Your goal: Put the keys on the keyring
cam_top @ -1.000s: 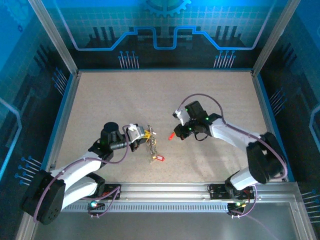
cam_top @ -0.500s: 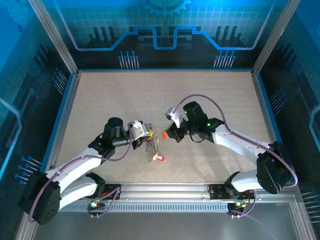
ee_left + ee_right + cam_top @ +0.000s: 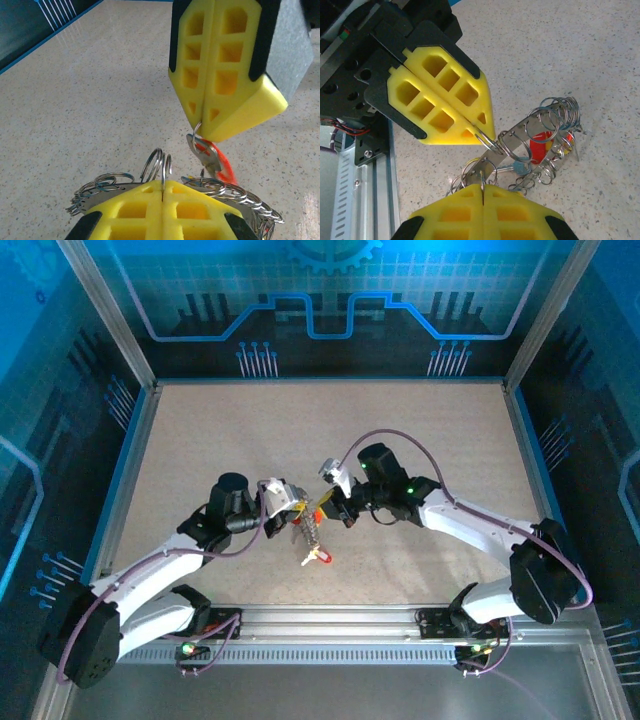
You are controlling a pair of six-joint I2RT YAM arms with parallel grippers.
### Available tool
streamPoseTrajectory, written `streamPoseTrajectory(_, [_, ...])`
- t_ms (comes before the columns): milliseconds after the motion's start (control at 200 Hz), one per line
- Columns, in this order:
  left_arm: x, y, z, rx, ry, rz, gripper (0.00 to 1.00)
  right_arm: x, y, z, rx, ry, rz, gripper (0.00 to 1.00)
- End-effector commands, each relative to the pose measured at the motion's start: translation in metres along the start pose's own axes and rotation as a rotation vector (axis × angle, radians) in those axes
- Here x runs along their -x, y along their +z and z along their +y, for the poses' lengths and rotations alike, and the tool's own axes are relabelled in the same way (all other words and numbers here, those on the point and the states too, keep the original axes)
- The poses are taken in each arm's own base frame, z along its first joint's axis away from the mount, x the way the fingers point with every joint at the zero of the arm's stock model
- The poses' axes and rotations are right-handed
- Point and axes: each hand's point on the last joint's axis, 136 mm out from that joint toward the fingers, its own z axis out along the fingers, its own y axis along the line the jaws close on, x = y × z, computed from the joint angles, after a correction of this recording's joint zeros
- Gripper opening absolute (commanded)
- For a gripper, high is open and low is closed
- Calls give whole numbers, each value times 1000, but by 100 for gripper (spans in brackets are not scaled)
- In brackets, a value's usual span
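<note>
The keyring [image 3: 536, 123] is a flat grey metal band hung with several small wire rings, held above the table between both grippers. My left gripper [image 3: 162, 186] [image 3: 297, 506] is shut on a wire loop [image 3: 161, 167] standing up from the band. Facing it tip to tip, my right gripper [image 3: 483, 187] [image 3: 326, 510] is shut on a red-headed key [image 3: 209, 156], which hangs from its fingertips just above the band. On the ring hang more keys, one red-headed [image 3: 542, 145] and one bluish [image 3: 521, 167]. A red key [image 3: 320, 555] tag dangles lowest in the top view.
The speckled beige table [image 3: 330, 430] lies open behind the grippers. Blue panel walls and aluminium posts [image 3: 105, 315] close it in, and a metal rail [image 3: 330, 620] runs along the near edge by the arm bases.
My right gripper has moved left with the red key until it meets the left gripper over the keyring. The left gripper has barely moved. Both stayed shut.
</note>
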Motion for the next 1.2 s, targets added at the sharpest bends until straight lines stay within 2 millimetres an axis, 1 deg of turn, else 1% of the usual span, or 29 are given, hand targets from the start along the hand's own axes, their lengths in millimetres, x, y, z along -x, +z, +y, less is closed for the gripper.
streamPoseTrajectory(0, [19,2,3,-2,-15,-42,0,18,6,6,23,-24,-48,0])
streamPoseTrajectory(185, [20,4,6,7,-54,-52,0,20,10,-1,-19,-11,-68,0])
streamPoseTrajectory(355, [22,6,9,22,-73,-62,0,19,16,-8,-40,2,-40,0])
streamPoseTrajectory(535, [24,9,12,21,-104,-69,0,19,17,-17,-87,13,-37,0])
streamPoseTrajectory(685, [25,11,13,18,-124,-74,0,22,13,-18,-102,12,-58,0])
streamPoseTrajectory(835, [24,13,16,32,-155,-69,0,28,8,-11,-84,-9,-88,0])
streamPoseTrajectory(991, [22,13,21,57,-179,-51,0,27,6,-6,-63,-29,-100,0])
streamPoseTrajectory(1196, [22,13,18,39,-186,-58,0,24,10,-16,-111,1,-75,0])
